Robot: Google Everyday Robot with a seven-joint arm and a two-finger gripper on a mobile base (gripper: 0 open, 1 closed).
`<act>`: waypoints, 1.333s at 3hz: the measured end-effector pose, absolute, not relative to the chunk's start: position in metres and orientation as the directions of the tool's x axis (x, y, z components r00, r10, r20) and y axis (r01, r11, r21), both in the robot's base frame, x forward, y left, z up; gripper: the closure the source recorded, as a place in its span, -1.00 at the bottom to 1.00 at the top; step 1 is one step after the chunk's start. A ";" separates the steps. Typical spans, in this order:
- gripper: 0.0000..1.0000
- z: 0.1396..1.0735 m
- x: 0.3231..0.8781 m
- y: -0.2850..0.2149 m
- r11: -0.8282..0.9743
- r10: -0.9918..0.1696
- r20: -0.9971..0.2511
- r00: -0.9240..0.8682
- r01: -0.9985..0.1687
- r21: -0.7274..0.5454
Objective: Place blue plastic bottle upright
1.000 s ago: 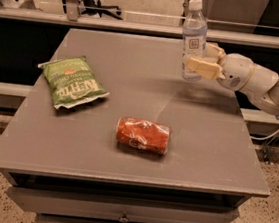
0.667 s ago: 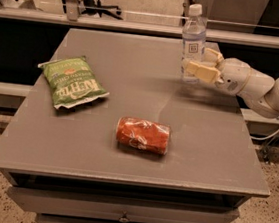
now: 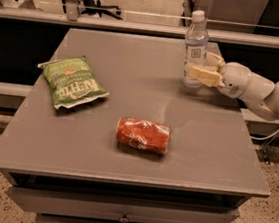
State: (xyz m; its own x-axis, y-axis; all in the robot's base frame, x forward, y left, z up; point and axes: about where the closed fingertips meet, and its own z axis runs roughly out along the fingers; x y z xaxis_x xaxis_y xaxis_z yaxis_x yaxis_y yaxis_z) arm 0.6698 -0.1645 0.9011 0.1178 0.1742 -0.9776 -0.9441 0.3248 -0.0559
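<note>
In the single camera view, the blue plastic bottle (image 3: 196,45) stood upright on the far right part of the grey tabletop (image 3: 134,67), with its white cap (image 3: 198,14) on top and its pale label facing the camera. The end effector (image 3: 201,68) reached in from the right at the bottle's lower half. Its cream-coloured fingers (image 3: 206,76) lay one on the near side and one on the far side of the bottle, closed against it. The white arm (image 3: 262,92) ran off behind them past the right edge of the tabletop. A green chip bag (image 3: 72,82) lay flat on the left side, well apart from the bottle. A crushed red soda can (image 3: 143,135) lay on its side near the middle, toward the near edge. Below the near edge, a drawer front (image 3: 123,210) with a small knob was visible.
</note>
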 end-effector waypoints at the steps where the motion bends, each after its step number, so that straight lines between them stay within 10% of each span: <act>1: 1.00 0.892 0.673 -0.174 0.323 0.158 -0.982 0.107 -0.945 -0.051; 3: 1.00 0.880 0.679 -0.199 0.327 0.120 -0.989 0.083 -0.944 -0.040; 4: 0.63 0.877 0.679 -0.206 0.329 0.106 -0.992 0.070 -0.944 -0.031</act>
